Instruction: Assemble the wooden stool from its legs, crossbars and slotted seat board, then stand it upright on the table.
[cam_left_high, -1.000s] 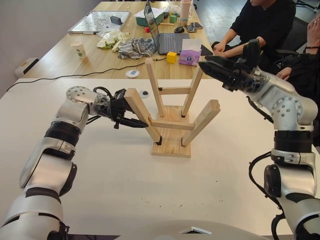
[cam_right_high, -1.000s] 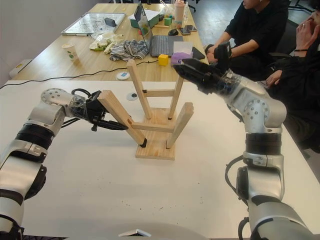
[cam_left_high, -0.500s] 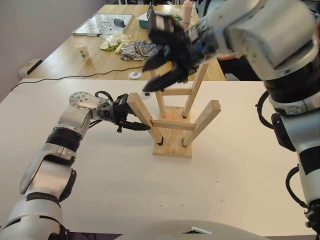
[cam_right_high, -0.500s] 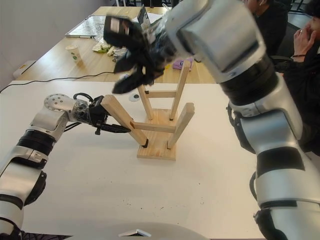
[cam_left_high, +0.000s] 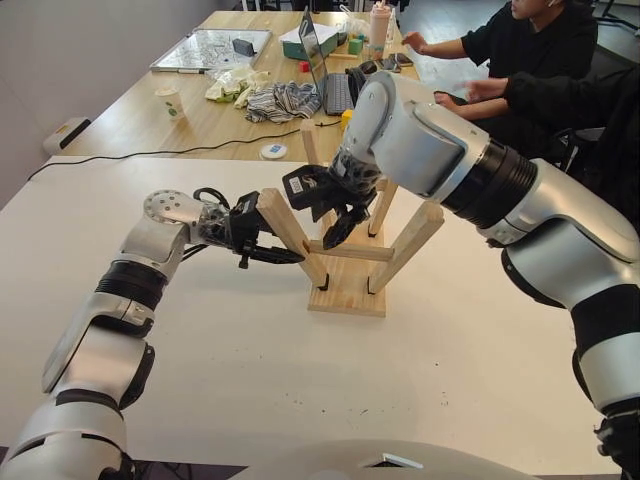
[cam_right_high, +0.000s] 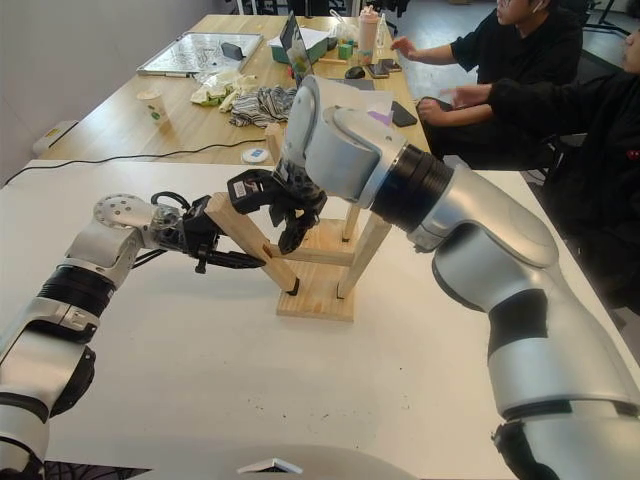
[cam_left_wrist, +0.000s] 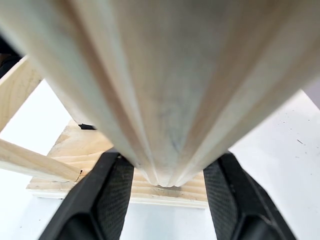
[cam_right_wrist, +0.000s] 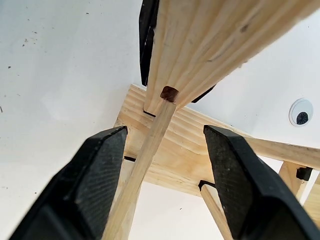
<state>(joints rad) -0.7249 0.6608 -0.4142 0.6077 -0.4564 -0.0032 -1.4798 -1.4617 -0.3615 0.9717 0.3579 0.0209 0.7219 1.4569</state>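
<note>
Silver arm shells (cam_left_high: 420, 140), black joint rings (cam_left_high: 125, 282), looped black cables (cam_left_high: 212, 195); left hand (cam_left_high: 284, 247), right hand (cam_left_high: 322, 208) black.

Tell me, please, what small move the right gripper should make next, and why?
Probably close the right gripper on the crossbar. Its open fingers sit either side of the bar just where it enters the leg, which the left gripper holds. With the seat board lying flat below, gripping there would likely steady the joint.
</note>
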